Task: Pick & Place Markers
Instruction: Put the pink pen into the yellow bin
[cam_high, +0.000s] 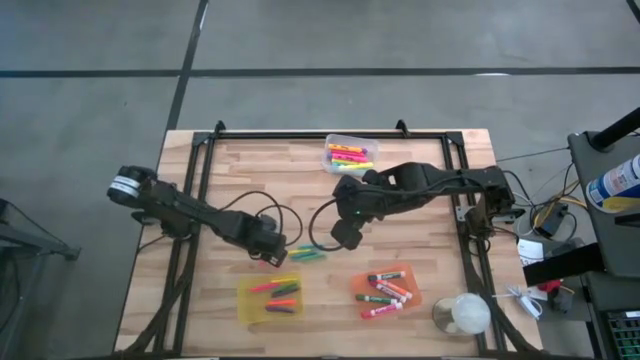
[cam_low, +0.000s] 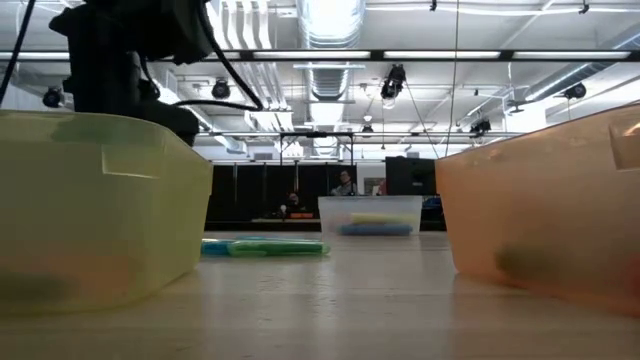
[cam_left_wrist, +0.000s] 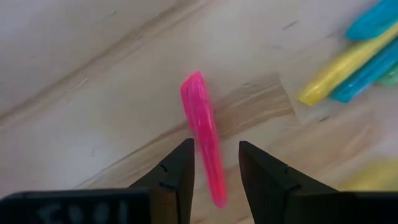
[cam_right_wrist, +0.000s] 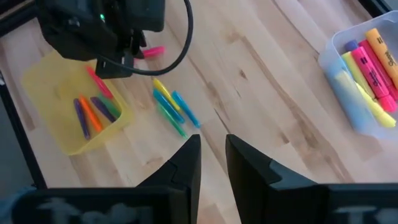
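The pink marker (cam_left_wrist: 203, 134) lies flat on the bare worktop (cam_high: 420, 245) just beyond the yellow bin (cam_high: 268, 300), its long axis running almost straight out from the left claw (cam_left_wrist: 216, 167) toward twelve o'clock in the left wrist view — one end sits between the two spread fingers, which are open and grip nothing. In the high view the left claw (cam_high: 268, 253) is right over it, with a small cluster of loose green, blue and yellow markers (cam_high: 306, 255) beside it at about three o'clock. The right claw (cam_high: 344, 236) hangs further off at three o'clock, empty, its fingers nearly together — so the left arm is plainly the nearer one for this pick.
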